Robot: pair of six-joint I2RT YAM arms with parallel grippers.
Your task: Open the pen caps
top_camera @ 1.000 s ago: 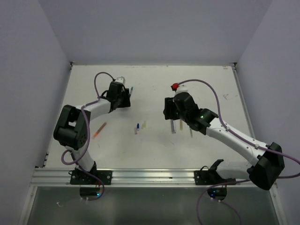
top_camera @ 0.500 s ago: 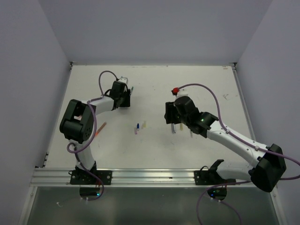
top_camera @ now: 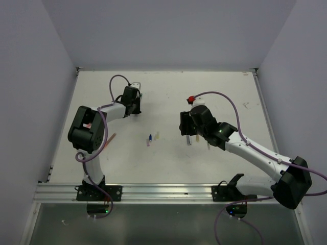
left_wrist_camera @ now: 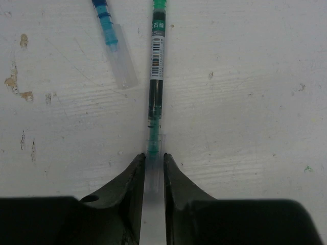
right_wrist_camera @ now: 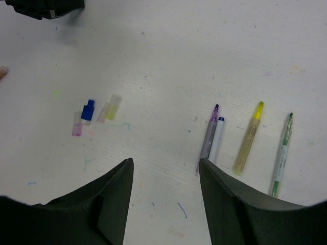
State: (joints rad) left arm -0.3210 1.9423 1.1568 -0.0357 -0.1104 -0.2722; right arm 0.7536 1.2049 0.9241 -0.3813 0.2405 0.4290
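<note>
Pen caps (top_camera: 151, 139) are stubby plastic tubes: a clear cap (left_wrist_camera: 154, 145) on a slim green pen (left_wrist_camera: 156, 76) is gripped by the left claw (left_wrist_camera: 153, 161). A pink cap (right_wrist_camera: 76, 126), a blue cap (right_wrist_camera: 88, 110) and a yellow cap (right_wrist_camera: 110, 109) are scattered on the scuffed bench (right_wrist_camera: 168, 61) under the part-open right claw (right_wrist_camera: 164, 168).

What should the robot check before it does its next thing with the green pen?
1. Green pen lined up between the left gripper fingers: ok.
2. Fingers closed on its clear end: ok.
3. Grip firm enough to pull: cannot tell.
4. Blue pen beside it, outside the fingers: ok.
5. Right gripper open, holding nothing: ok.
6. Loose caps lying apart from both grippers: ok.
</note>
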